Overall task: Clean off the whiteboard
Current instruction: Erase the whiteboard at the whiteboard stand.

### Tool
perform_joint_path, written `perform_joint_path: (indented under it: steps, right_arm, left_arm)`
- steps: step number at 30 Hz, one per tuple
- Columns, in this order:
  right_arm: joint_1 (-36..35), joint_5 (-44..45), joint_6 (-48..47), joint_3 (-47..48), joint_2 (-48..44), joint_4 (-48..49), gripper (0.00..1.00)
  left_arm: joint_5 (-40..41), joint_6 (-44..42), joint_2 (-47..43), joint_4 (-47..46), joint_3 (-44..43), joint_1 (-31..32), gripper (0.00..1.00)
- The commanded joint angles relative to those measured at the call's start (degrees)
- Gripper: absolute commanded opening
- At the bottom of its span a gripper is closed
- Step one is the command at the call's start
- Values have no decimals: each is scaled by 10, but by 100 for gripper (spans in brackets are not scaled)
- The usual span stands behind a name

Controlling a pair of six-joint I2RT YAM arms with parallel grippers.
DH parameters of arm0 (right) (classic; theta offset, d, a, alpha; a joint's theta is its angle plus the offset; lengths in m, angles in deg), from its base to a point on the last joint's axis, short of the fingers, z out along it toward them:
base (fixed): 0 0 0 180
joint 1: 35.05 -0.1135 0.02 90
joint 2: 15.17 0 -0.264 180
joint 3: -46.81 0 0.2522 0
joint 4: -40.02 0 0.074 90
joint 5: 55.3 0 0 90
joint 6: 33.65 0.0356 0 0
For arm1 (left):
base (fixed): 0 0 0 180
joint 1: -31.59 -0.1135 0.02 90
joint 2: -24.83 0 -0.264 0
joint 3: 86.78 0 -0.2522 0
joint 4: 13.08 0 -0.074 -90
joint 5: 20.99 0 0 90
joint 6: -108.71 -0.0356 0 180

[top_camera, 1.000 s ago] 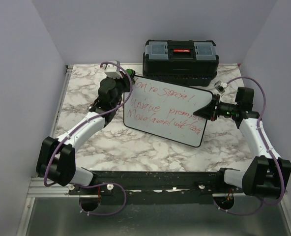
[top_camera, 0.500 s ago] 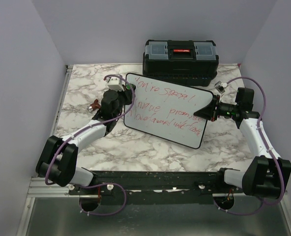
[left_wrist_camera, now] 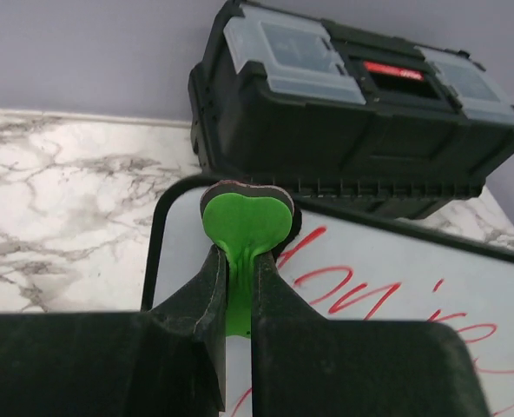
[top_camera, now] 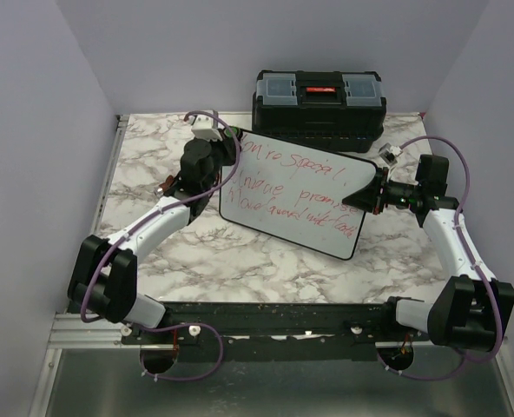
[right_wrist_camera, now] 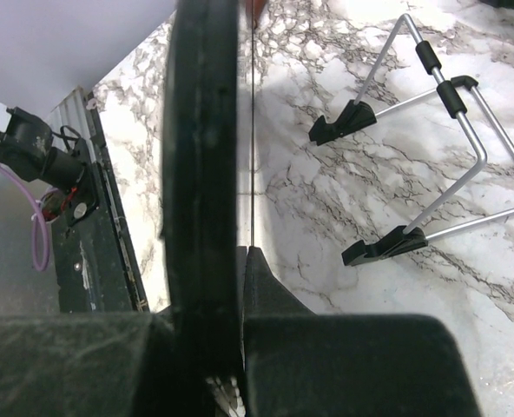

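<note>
The whiteboard (top_camera: 300,195) is held tilted over the marble table, with red handwriting across its face (left_wrist_camera: 396,278). My right gripper (top_camera: 374,193) is shut on its right edge, and in the right wrist view the black frame (right_wrist_camera: 203,174) runs between the jaws of that gripper (right_wrist_camera: 242,261). My left gripper (top_camera: 227,148) is at the board's upper left corner, shut on a green eraser (left_wrist_camera: 244,217). The left gripper's (left_wrist_camera: 238,261) jaws pinch the eraser's stem, and its dark-edged pad rests against the corner just left of the first red letters.
A black toolbox (top_camera: 319,102) with a red latch sits behind the board, close to its top edge (left_wrist_camera: 352,113). A wire stand with black feet (right_wrist_camera: 431,148) rests on the marble behind the board. A small reddish object (top_camera: 164,185) lies left of my left arm.
My left gripper, half a second ago a little lower on the board, has swung back up over the upper left corner. The board, the right gripper and the red writing look unchanged.
</note>
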Motion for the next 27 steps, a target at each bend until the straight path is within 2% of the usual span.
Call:
perform_joint_path:
  steps: [1,6,19,27]
  right_arm:
    - [-4,-4,-33,0,-9,21,1]
    - [-5,-3,-34,0,-10,20,1]
    - [-4,-6,-37,-1,-11,19,1]
    - [-4,-7,-36,0,-13,19,1]
  left_arm:
    - [-7,-6,14,3,-45,7,0]
    - [-21,-15,23,1,-40,19,0]
    - [-2,-24,10,-24,78,17,0]
    - [-13,-49,16,6,4,11,0]
